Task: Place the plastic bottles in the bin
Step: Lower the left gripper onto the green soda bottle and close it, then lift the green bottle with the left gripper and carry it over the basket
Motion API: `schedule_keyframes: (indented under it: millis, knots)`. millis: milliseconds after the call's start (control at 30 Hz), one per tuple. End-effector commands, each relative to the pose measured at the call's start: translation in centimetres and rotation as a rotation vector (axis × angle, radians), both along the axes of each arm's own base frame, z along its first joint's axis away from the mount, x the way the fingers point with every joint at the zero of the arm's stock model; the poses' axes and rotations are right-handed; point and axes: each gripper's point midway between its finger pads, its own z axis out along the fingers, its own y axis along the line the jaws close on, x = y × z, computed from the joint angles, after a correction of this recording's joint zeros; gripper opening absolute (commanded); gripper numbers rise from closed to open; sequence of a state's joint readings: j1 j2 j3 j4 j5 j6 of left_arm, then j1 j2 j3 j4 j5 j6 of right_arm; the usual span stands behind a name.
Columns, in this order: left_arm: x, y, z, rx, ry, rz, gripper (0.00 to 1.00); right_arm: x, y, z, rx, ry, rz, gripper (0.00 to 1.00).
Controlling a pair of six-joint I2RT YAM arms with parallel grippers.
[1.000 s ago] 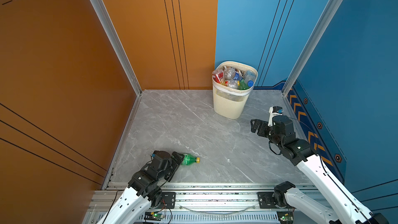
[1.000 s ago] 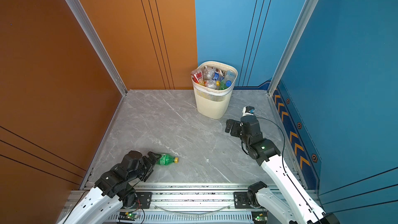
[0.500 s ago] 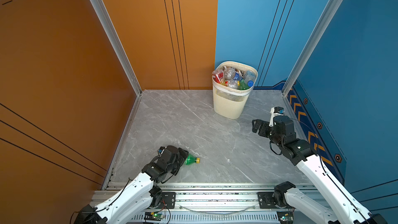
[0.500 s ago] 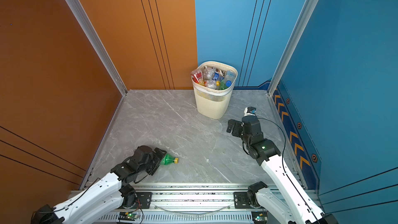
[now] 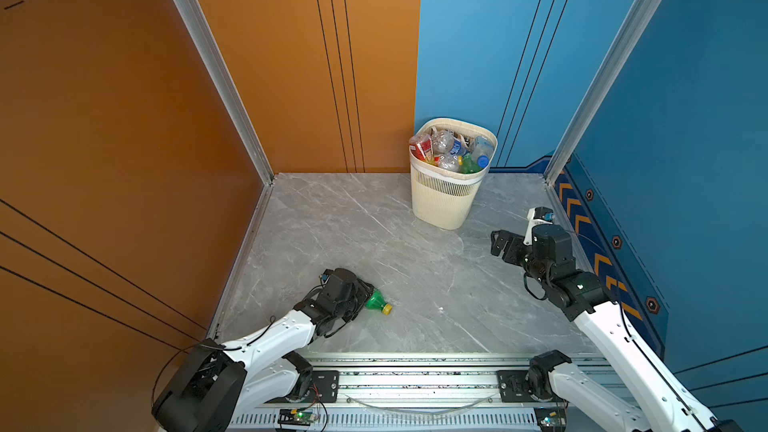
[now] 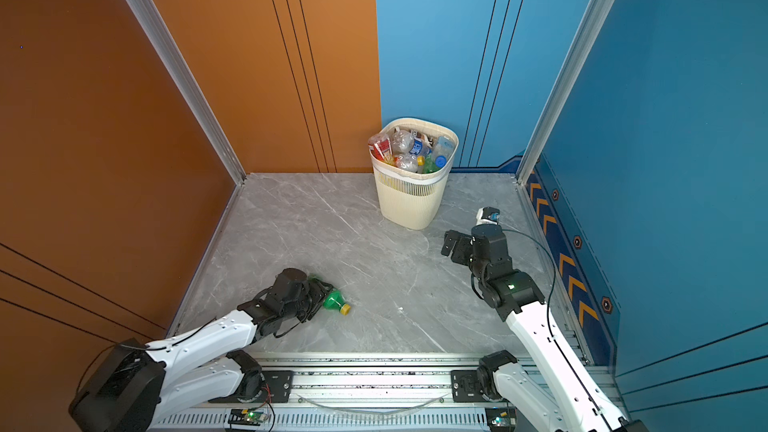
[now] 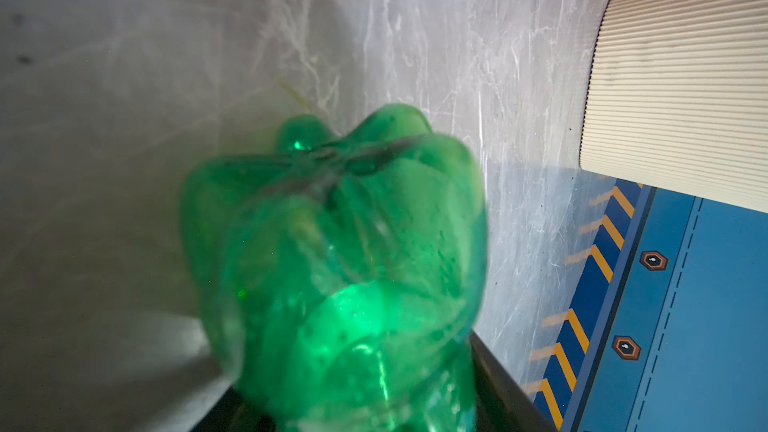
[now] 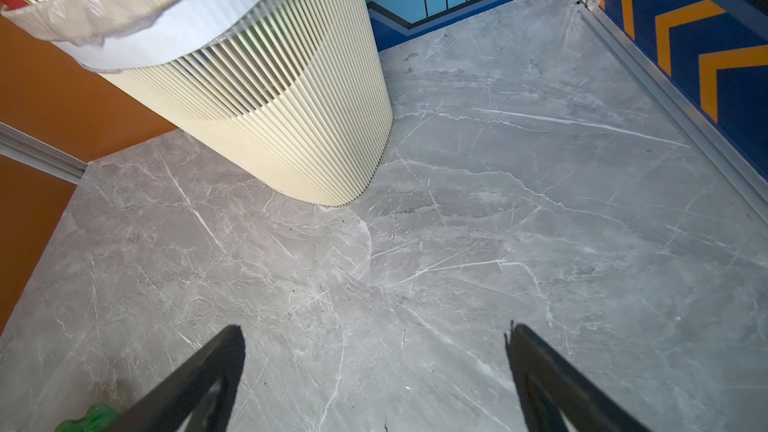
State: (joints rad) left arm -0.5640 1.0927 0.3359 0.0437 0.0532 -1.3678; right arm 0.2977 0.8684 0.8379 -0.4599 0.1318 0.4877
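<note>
At the front of the cell, just beyond the rail, the left gripper (image 5: 359, 292) is down at floor level over the one green bottle (image 5: 376, 302) that is not yet in the bin. The bottle lies on its side on the marble floor (image 5: 415, 268). Its yellow cap (image 5: 387, 308) projects past the jaws toward the right side of the cell. Its lobed base faces the wrist camera, filling the left wrist view (image 7: 340, 263). The long axis appears to run largely across the gripper's reach, not in line with it. One dark finger (image 7: 503, 380) sits beside the bottle body. The body is between the jaws, but the views do not confirm whether they are pressed onto it.

Further back on the right side, the right gripper (image 5: 503, 243) hangs above bare floor with its jaws spread wide and nothing between them, as the right wrist view (image 8: 374, 334) shows. It is well apart from the bottle, so the left arm is the nearer one by a clear margin.

At the back wall stands the bin (image 5: 442, 201), upright and heaped to the rim with plastic bottles (image 5: 453, 151). From the left gripper it lies away and to the right, so the carry runs diagonally across the floor. The release probably has to clear that heap.
</note>
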Motion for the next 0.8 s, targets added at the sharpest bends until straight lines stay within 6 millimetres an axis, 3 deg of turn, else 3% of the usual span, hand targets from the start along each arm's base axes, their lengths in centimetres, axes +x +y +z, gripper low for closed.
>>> schedule_keyframes:
  millis: [0,167,267,433,533,600,767]
  knots:
    - [0.8,-0.8,1.8,0.024,-0.047,-0.057,0.57,-0.3,-0.2,-0.2,-0.003,-0.004,0.009,1.0]
    - [1.2,-1.1,2.9,0.036,-0.074,-0.083,0.55,-0.3,-0.3,-0.4,0.0,-0.002,0.006,1.0]
    - [1.9,-1.6,5.1,0.044,-0.129,-0.12,0.54,-0.3,-0.4,-0.4,0.0,0.0,0.002,1.0]
    - [4.5,-3.2,12.6,0.121,-0.281,-0.242,0.55,-0.4,-0.5,-0.1,0.008,-0.007,0.0,1.0]
    - [6.6,-4.9,18.5,0.169,-0.398,-0.331,0.55,-0.6,-0.5,-0.1,0.012,-0.01,-0.001,1.0]
    - [8.3,-6.5,23.0,0.182,-0.495,-0.383,0.55,-0.8,-0.5,0.0,0.017,-0.012,-0.002,1.0]
    - [11.6,-11.0,30.9,0.161,-0.669,-0.497,0.55,-1.3,-0.7,0.0,0.022,-0.01,-0.004,1.0]
